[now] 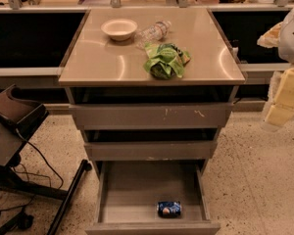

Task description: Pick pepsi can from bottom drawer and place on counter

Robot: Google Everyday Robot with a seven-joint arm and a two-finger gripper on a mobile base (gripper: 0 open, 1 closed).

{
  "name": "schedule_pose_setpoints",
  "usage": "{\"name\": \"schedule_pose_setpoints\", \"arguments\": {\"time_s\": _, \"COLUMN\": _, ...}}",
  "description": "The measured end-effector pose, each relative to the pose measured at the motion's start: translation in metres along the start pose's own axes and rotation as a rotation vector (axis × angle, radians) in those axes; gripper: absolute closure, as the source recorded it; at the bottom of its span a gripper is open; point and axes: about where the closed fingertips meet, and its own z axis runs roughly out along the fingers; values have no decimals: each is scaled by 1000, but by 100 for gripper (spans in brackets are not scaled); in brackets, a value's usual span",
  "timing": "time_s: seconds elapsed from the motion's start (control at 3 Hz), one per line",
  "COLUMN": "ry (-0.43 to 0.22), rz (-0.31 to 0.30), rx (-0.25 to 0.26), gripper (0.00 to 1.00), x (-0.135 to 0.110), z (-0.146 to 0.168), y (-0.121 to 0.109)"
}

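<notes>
Pepsi can [169, 208] is lying on its side in the bottom drawer [137, 190], which is standing pulled out. The can is sitting near the drawer's front, right of centre, w/ one silvery end facing left. A round pale logo is showing on the dark blue body; lettering too small to read.

Above it, the middle drawer [149, 150] and top drawer [152, 115] are each sticking out a bit, the top one showing scuff marks on its front.

The glossy tan table [103, 58] on top of the cabinet is carrying 3 things. A pale bowl [119, 29] is sitting at the back, left of centre. A clear water bottle [154, 32] is lying on its side just right of the bowl, label unreadable. A crumpled green chip bag [165, 61] is lying nearer the front edge, no readable brand on it.

Gripper [278, 112] is hanging at the far right of the view, beside the cabinet higher than the cabinet top and above the speckled floor [255, 180]. It's well apart from the can; it's wide open.
</notes>
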Motion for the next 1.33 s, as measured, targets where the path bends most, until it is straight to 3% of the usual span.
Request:
{"name": "schedule_pose_setpoints", "arguments": {"time_s": 0.33, "ry": -4, "rz": -4, "rx": 2, "gripper": 0, "x": -1, "z": 4, "y": 2}}
{"name": "schedule_pose_setpoints", "arguments": {"time_s": 0.67, "ry": -86, "rz": -37, "rx": -45, "gripper": 0, "x": -8, "z": 44, "y": 25}}
{"name": "schedule_pose_setpoints", "arguments": {"time_s": 1.0, "ry": -190, "rz": -33, "rx": -123, "gripper": 0, "x": -9, "z": 124, "y": 60}}
{"name": "schedule_pose_setpoints", "arguments": {"time_s": 1.33, "ry": -216, "rz": -15, "rx": -219, "gripper": 0, "x": 10, "z": 228, "y": 101}}
